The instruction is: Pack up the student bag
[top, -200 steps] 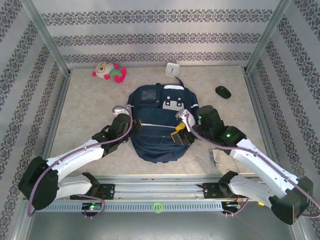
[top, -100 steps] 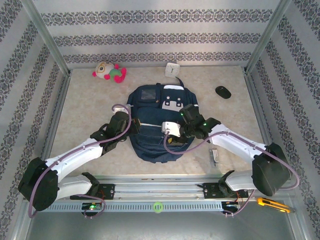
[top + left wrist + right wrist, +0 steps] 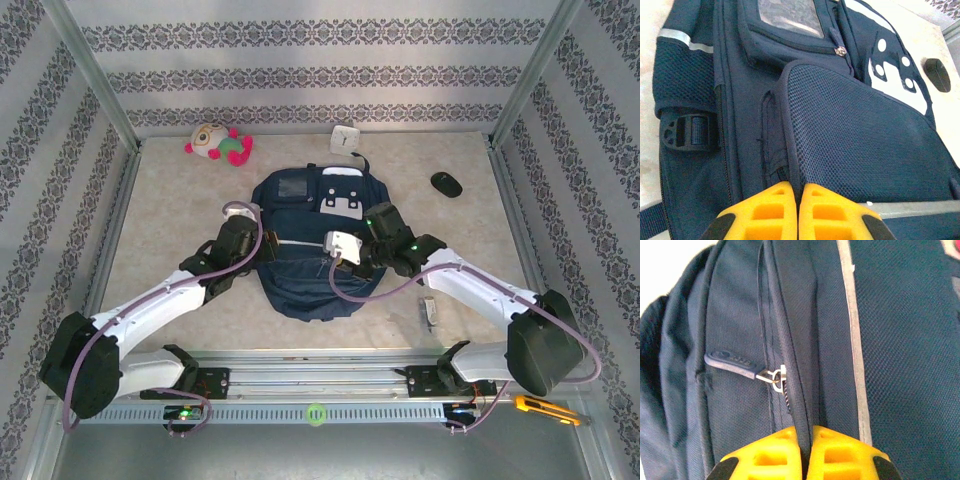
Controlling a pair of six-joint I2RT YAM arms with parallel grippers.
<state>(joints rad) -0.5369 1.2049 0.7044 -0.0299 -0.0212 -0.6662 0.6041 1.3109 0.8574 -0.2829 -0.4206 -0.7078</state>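
From the top camera, we see the student bag (image 3: 300, 290) lying flat in the middle of the tabletop (image 3: 170, 220), front side up, between the two arms. The left hand (image 3: 258, 250) sits on the bag's left edge. The right hand (image 3: 352, 258) rests on its front, right of centre. A plush toy (image 3: 218, 143) and a small white square object (image 3: 344, 138) lie beyond the bag. A black computer mouse (image 3: 446, 183) lies to the bag's right, well apart from it. A yellow utility knife (image 3: 540, 405) lies by the right arm's base.

From the left wrist, we see the left hand (image 3: 797, 186) with its yellow fingers pressed together. The piped edge of the mesh pocket (image 3: 855, 135) runs right up to them. We cannot tell if fabric is caught between them. A black buckle (image 3: 687, 134) sits on the bag's side, and the mouse (image 3: 937, 75) lies on the tabletop beyond.

From the right wrist, we see the right hand (image 3: 805, 429) narrowed onto a raised ridge of the bag's navy fabric, pinching it. A zipper pull (image 3: 732, 362) lies just left of that ridge and a grey stripe (image 3: 855, 340) runs to its right.
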